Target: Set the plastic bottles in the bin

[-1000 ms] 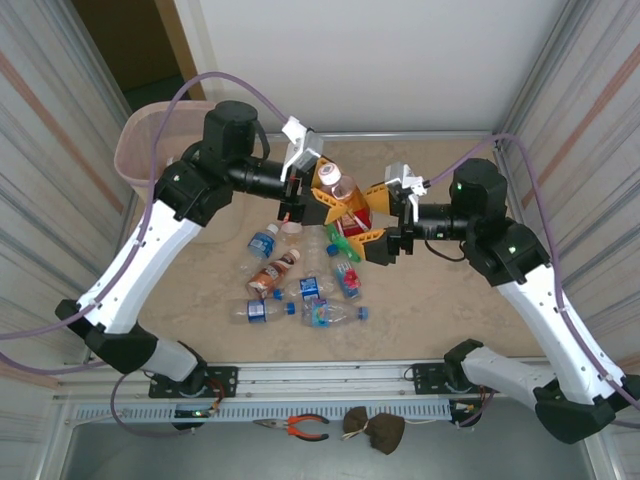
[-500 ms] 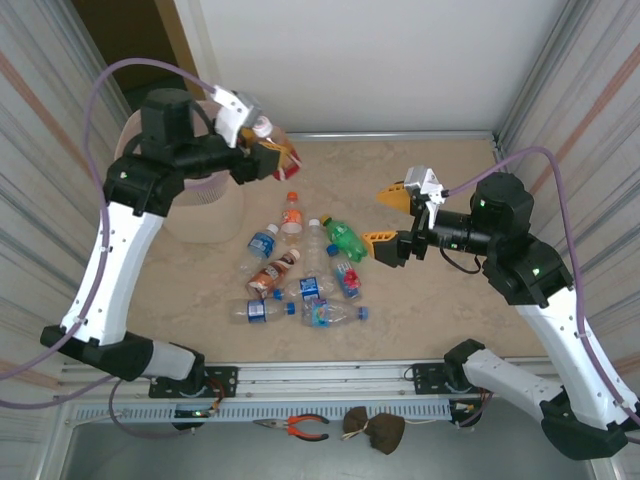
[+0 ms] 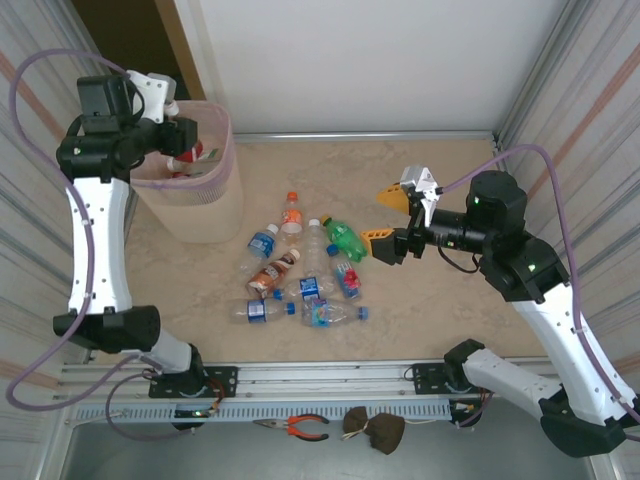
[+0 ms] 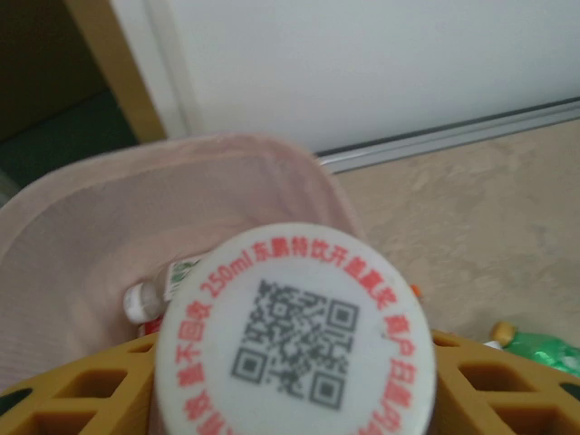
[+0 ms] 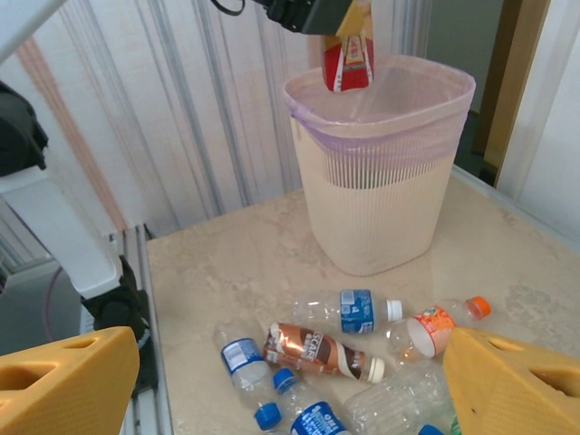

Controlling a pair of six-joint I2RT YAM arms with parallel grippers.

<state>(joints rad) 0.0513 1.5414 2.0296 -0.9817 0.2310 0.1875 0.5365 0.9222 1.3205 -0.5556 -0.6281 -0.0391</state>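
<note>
bin (image 3: 205, 205): bottle (image 4: 149, 294) inside | left end effector (image 3: 180, 145) clamps white-capped bottle (image 4: 294, 335) above | right end effector (image 3: 380, 217) apart

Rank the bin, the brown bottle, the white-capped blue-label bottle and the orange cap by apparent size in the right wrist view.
1. bin, far the largest, though farthest away
2. brown bottle and white-capped blue-label bottle: about alike, not ranked
3. orange cap, smallest

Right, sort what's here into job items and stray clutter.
Job: bin; loose bottles on the table; held bottle over the bin.
Lying about: orange-handled pliers; brown bundle beside them.
</note>
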